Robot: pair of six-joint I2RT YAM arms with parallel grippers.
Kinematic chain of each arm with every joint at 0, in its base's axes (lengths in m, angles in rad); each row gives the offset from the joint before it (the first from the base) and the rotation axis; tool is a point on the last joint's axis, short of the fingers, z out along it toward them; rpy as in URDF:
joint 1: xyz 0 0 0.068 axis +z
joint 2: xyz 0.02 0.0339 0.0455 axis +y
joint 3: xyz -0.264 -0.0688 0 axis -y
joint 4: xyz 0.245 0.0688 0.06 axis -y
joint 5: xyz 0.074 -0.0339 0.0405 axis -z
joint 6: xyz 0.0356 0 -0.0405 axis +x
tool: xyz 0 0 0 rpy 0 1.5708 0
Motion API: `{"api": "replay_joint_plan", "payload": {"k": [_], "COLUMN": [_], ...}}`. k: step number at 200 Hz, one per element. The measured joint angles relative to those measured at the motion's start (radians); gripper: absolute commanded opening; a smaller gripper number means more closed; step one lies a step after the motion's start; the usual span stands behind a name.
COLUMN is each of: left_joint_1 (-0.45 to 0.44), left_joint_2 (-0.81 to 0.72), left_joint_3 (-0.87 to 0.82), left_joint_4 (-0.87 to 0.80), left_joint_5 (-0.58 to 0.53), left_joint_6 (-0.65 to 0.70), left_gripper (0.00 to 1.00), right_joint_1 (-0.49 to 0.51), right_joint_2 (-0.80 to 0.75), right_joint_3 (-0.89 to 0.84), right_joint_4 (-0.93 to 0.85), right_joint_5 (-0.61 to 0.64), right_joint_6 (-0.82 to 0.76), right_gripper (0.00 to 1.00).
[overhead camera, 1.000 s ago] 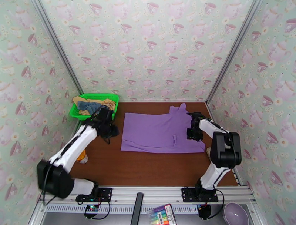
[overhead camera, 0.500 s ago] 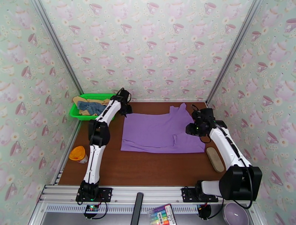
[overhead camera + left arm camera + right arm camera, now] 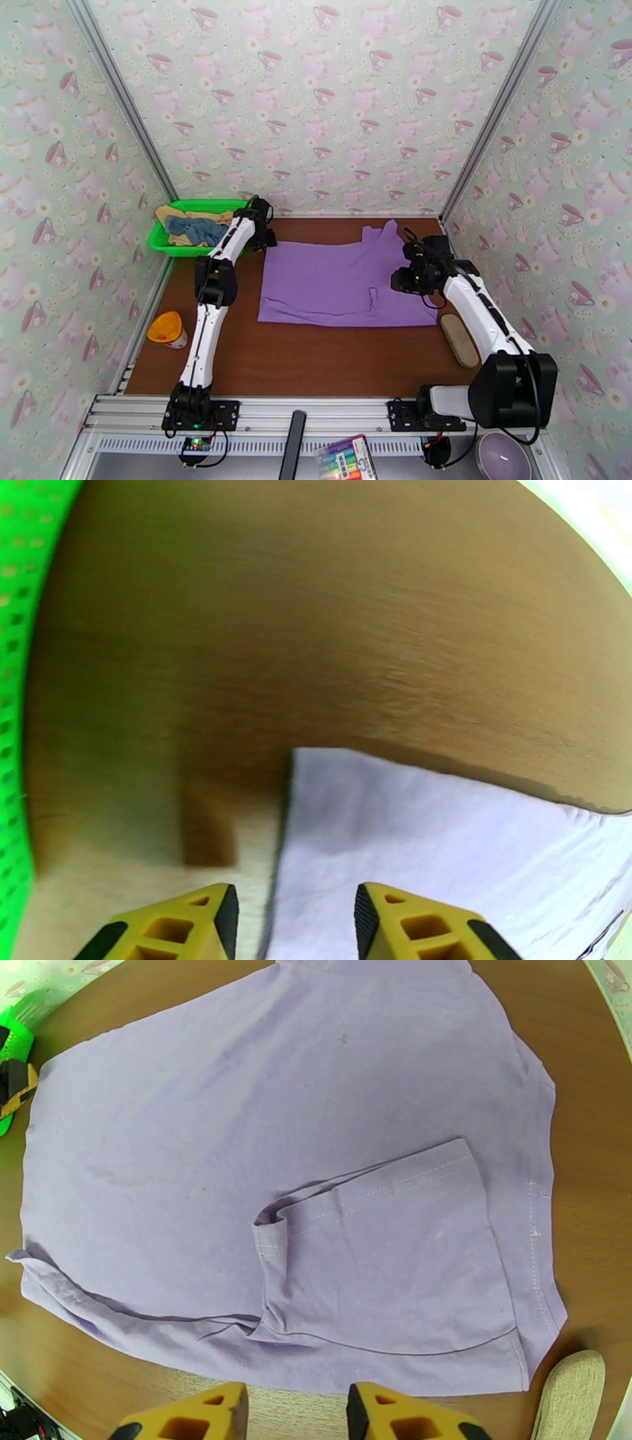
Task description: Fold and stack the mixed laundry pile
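I see purple shirt (image 3: 332,276) flat on table (image 3: 316,363) | left jaws open over its far left corner | right jaws open, empty, by its right side | blue shirt (image 3: 197,230), tan shirt (image 3: 169,213) in basket (image 3: 158,246)

Green mesh basket (image 3: 175,249) far left, orange cup (image 3: 167,328), tan oval pad (image 3: 458,339), marker pack (image 3: 345,458)

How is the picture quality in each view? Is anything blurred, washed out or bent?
Left wrist view: blurred, the table grain smeared, the purple T-shirt washed out almost to white, the green basket soft at the edge. Right wrist view: sharp, the T-shirt's stitches plain, but the table edge curves toward the corners. Top external view: sharp, evenly lit, with soft shadows.
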Motion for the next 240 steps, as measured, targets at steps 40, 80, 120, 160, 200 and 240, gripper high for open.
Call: {"api": "replay_joint_plan", "payload": {"k": [40, 80, 120, 160, 200, 240], "left_joint_1": [0.0, 0.002, -0.008, -0.021, -0.032, -0.034], "left_joint_2": [0.046, 0.058, 0.037, -0.107, -0.183, -0.204], "left_joint_3": [0.061, 0.078, 0.031, -0.24, -0.374, -0.418], "left_joint_4": [0.005, -0.011, 0.024, 0.169, 0.211, 0.246], "left_joint_5": [0.032, 0.008, -0.017, -0.04, -0.047, -0.043], "left_joint_6": [-0.005, -0.011, -0.003, -0.007, -0.014, -0.015], "left_gripper": [0.44, 0.13, 0.0, 0.0, 0.0, 0.0], "right_joint_1": [0.01, 0.016, 0.016, 0.011, -0.024, -0.059], "right_joint_2": [0.021, 0.039, 0.159, 0.468, 0.835, 1.114], "right_joint_3": [0.0, 0.0, 0.119, 0.488, 0.9, 1.238], "right_joint_4": [0.0, 0.0, 0.0, 0.011, -0.02, -0.076], "right_joint_5": [0.0, -0.007, -0.003, 0.059, 0.126, 0.142], "right_joint_6": [0.0, 0.0, 0.0, -0.002, 0.011, 0.065], "right_gripper": [0.38, 0.35, 0.38, 0.43, 0.49, 0.51]}}
